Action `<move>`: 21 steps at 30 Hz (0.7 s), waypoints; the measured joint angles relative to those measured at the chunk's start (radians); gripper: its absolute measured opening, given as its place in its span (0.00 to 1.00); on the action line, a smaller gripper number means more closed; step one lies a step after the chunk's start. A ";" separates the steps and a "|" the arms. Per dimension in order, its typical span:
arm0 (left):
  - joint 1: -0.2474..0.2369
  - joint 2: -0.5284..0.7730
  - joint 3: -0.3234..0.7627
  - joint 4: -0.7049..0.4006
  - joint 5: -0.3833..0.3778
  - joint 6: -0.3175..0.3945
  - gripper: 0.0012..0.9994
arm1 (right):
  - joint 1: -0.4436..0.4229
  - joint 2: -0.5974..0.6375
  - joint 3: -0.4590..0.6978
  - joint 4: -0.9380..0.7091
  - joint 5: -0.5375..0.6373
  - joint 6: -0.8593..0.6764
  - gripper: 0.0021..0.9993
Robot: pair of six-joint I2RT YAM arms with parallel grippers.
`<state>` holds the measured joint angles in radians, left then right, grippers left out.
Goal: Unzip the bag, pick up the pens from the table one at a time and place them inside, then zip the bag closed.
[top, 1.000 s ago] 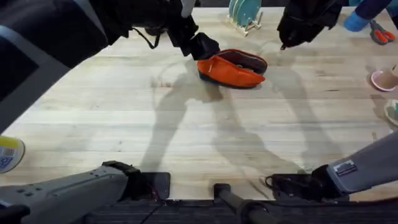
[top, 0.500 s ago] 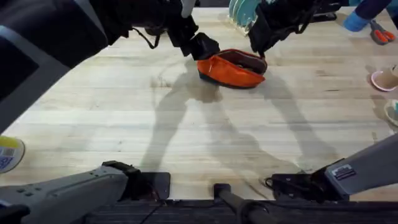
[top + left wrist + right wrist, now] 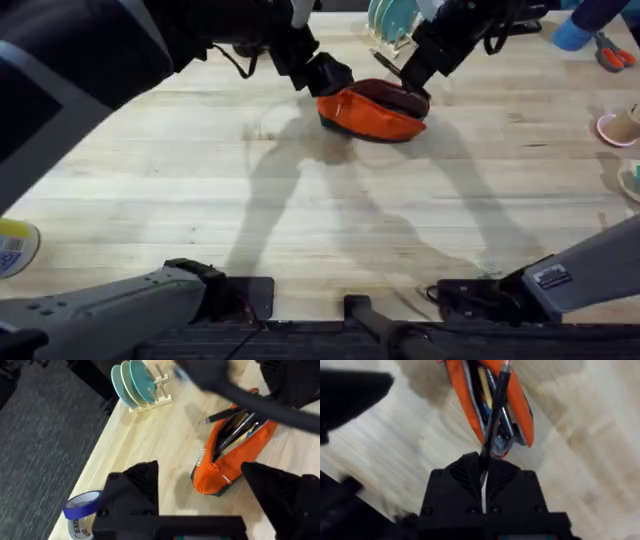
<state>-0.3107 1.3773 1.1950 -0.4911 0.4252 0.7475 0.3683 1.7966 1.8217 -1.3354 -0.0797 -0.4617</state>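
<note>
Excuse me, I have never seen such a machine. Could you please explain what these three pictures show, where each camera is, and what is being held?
Two robot arms work at a light wooden table. One camera looks down from above; one sits on each wrist. On the table lies an unzipped orange fabric pencil pouch with a dark base, other pens already inside. The right gripper, seen close in its wrist view, is shut on a slim black pen above the pouch's opening. The left gripper is open at the pouch's end. A wooden rack of teal plates and a roll of blue tape lie nearby.
</note>
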 joint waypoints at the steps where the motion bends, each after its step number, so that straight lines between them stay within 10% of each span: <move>1: 0.000 0.000 0.000 0.000 0.000 0.000 0.99 | 0.000 0.000 0.000 0.000 -0.001 -0.044 0.03; 21: 0.000 0.000 0.000 0.000 0.000 0.000 0.99 | -0.067 0.000 0.000 -0.012 -0.098 -0.533 0.04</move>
<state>-0.3107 1.3773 1.1950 -0.4908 0.4252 0.7475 0.3012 1.7966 1.8217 -1.3469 -0.1782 -0.9948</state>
